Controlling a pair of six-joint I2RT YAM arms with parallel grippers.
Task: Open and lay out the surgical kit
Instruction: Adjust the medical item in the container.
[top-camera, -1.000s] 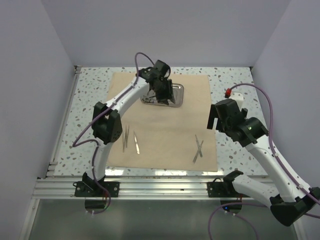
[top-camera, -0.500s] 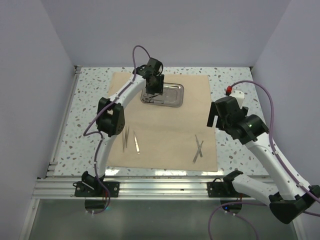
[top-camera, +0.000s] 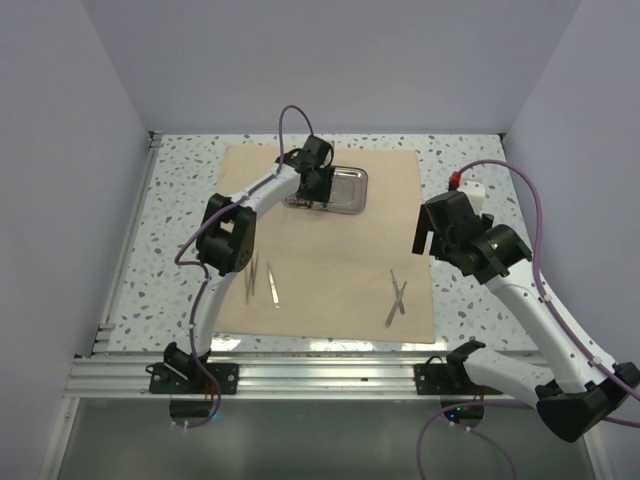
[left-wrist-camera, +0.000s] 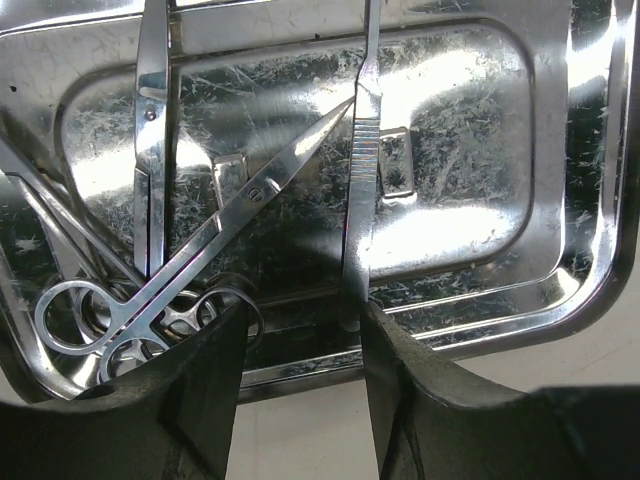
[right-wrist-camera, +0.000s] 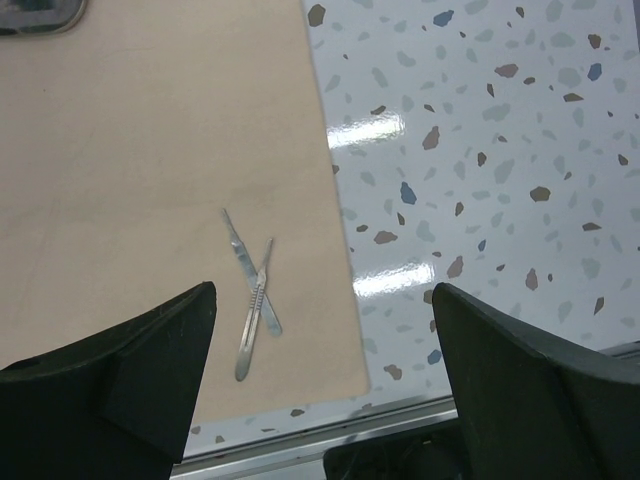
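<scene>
The surgical kit's tan cloth (top-camera: 330, 245) lies spread flat, with the steel tray (top-camera: 345, 190) at its far middle. Over the tray's near left edge hovers my left gripper (top-camera: 316, 188), open. In the left wrist view the tray (left-wrist-camera: 470, 130) holds scissors (left-wrist-camera: 252, 190), a second ringed instrument (left-wrist-camera: 152, 120) and a flat scalpel handle (left-wrist-camera: 362, 170). That handle's end lies just inside the right fingertip of my left gripper (left-wrist-camera: 300, 320); nothing is clamped. My right gripper (top-camera: 432, 235) hangs wide open over the cloth's right edge, above two crossed scalpel handles (right-wrist-camera: 250, 290).
Two tweezers (top-camera: 252, 278) and a thin probe-like tool (top-camera: 272, 285) lie on the cloth's near left. The crossed handles (top-camera: 397, 297) lie near its right front corner. Speckled tabletop (right-wrist-camera: 480, 150) surrounds the cloth; grey walls close three sides, a metal rail (top-camera: 320, 372) the front.
My left gripper has dropped from above the tray to its near left edge, and its jaws have widened. The right arm has hardly shifted.
</scene>
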